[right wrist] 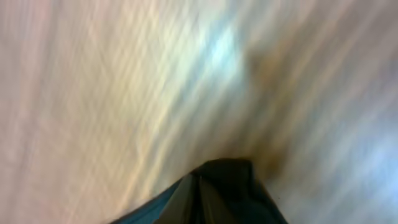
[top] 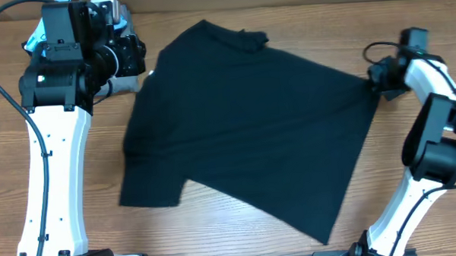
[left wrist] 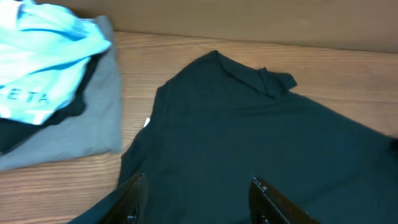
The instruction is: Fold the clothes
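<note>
The black T-shirt (top: pixel 250 119) lies spread out and slanted on the wooden table, its neck (top: pixel 244 38) toward the left. It also shows in the left wrist view (left wrist: pixel 249 143). My left gripper (left wrist: pixel 199 190) is open and empty above the shirt's back left part; in the overhead view it is at the back left (top: pixel 134 54). My right gripper (top: pixel 380 78) is at the shirt's right corner. In the blurred right wrist view its fingers (right wrist: pixel 200 182) are together, with dark cloth (right wrist: pixel 149 208) at them.
A light blue shirt with dark lettering (left wrist: pixel 43 56) lies on a folded grey shirt (left wrist: pixel 81 124) at the back left, beside my left arm (top: pixel 52 111). My right arm (top: pixel 433 136) stands at the right edge. Bare wood (top: pixel 231 227) runs along the front.
</note>
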Controlling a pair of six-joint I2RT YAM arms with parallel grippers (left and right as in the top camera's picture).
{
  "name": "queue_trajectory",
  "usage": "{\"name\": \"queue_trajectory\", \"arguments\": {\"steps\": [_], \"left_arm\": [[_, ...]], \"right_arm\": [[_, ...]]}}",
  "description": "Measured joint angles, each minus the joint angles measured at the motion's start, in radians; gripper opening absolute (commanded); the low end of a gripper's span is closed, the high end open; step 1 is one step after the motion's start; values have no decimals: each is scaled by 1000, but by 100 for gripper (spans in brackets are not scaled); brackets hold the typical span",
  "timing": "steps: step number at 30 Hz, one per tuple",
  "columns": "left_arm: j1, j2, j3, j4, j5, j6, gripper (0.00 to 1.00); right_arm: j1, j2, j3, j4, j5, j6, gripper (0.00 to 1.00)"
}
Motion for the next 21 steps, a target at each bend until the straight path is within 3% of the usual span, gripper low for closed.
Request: {"name": "queue_trajectory", "arguments": {"steps": [4, 7, 15, 19, 20, 21], "left_arm": [[-24, 0, 0, -1, 19, 0, 58], [-47, 0, 0, 0, 24, 0, 64], [-115, 1, 0, -25, -23, 33, 65], [-137, 13, 0, -30, -51, 38, 69], [-139, 17, 0, -33, -54, 40, 96], [-142, 20, 0, -40, -58, 48, 100]], "right_arm": [[-62, 29, 30, 35, -161, -98, 23], [-79, 52, 74, -1, -229, -185, 23], [-93, 90, 330, -426, -321, -378, 23], [-107, 30, 382, -521, -385, -440, 26], [-112, -2, 382, -533, -397, -452, 27], [-113, -34, 382, -539, -404, -461, 28]]}}
